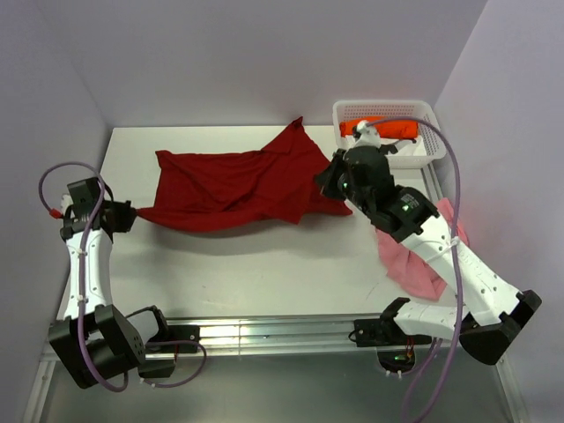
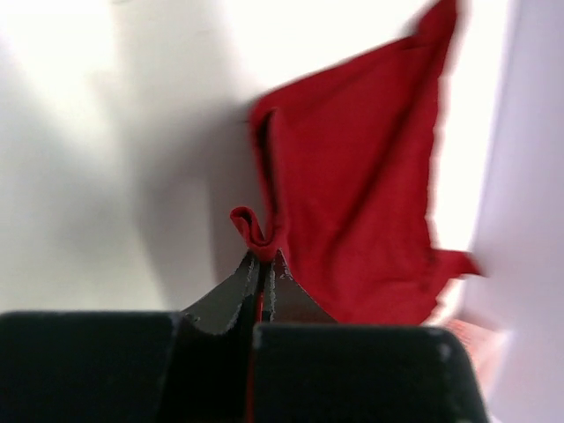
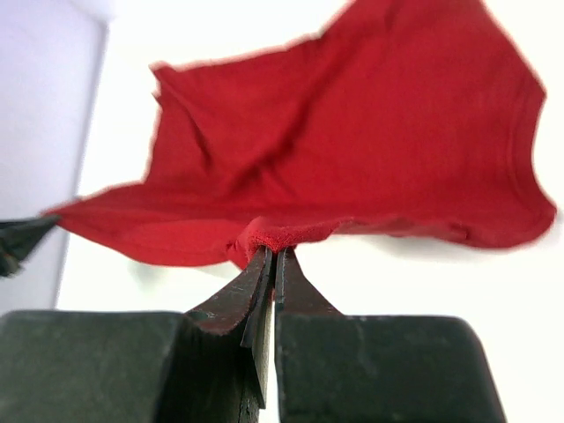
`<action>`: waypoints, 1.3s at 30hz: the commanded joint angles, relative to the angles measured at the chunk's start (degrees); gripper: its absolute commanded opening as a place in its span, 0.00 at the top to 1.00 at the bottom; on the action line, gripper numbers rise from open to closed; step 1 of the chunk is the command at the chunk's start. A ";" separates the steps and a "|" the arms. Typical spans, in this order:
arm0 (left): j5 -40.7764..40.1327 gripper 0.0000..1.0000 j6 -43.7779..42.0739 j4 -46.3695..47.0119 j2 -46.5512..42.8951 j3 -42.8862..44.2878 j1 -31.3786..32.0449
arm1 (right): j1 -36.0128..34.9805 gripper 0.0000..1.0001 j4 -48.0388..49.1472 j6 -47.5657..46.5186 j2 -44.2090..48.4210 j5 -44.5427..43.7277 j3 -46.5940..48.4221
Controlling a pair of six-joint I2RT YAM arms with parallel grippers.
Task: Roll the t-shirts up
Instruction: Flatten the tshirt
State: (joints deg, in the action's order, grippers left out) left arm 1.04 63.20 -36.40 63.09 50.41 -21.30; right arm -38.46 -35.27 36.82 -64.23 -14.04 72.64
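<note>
Dark red t-shirt [image 1: 238,187] is stretched across the surface [image 1: 264,273], long axis left to right; its left end is clamped in the left gripper [image 1: 126,217]; its right edge is pinched in the right gripper [image 1: 329,188].

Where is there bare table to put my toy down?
The widest bare table lies between the red shirt and the near rail. A thin strip runs behind the shirt. The right side is crowded: pink shirt, basket, arm.
</note>
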 commanded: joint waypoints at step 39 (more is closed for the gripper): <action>-7.19 1.00 10.18 13.29 -9.30 43.28 -0.23 | 2.95 1.00 40.01 -29.26 4.64 -3.97 28.08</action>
State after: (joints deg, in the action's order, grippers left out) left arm -3.64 73.10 -24.25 51.75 94.89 -21.30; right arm -35.97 0.93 10.04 -57.78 -16.69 98.61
